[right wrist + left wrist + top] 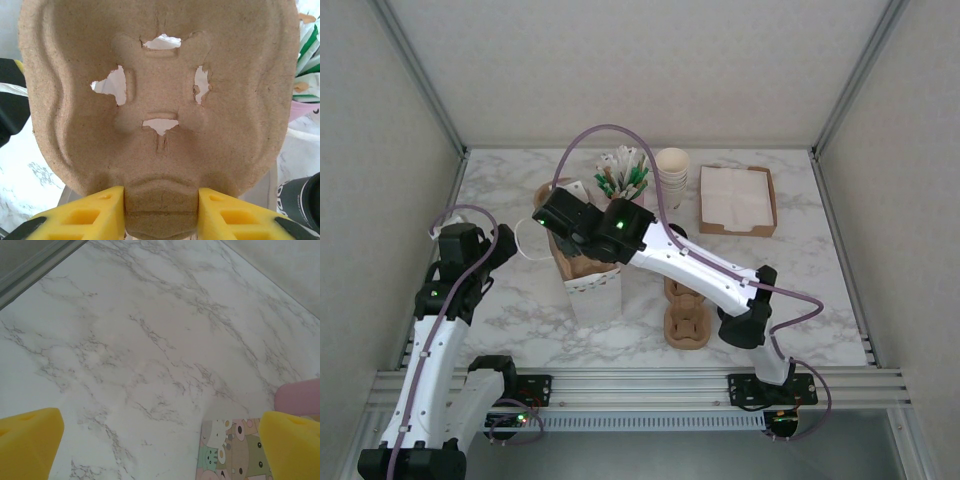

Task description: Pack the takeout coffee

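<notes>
The right gripper (161, 207) pinches the rim of a pulp cup carrier (160, 100) between its 2 yellow fingers (95, 215), holding it tilted just above the white paper bag (592, 295). The left gripper (161, 442) hangs left of the bag, spread wide over the marble table (150, 340) and gripping nothing. The takeout coffee (676, 232) stands right of the bag, mostly hidden behind the right arm, with only part of its black lid showing. Behind the bag stand straws (623, 175) and 1 stack of lidless cups (672, 172).

Pulp carrier (160, 100), top and bottom beyond the edges.
</notes>
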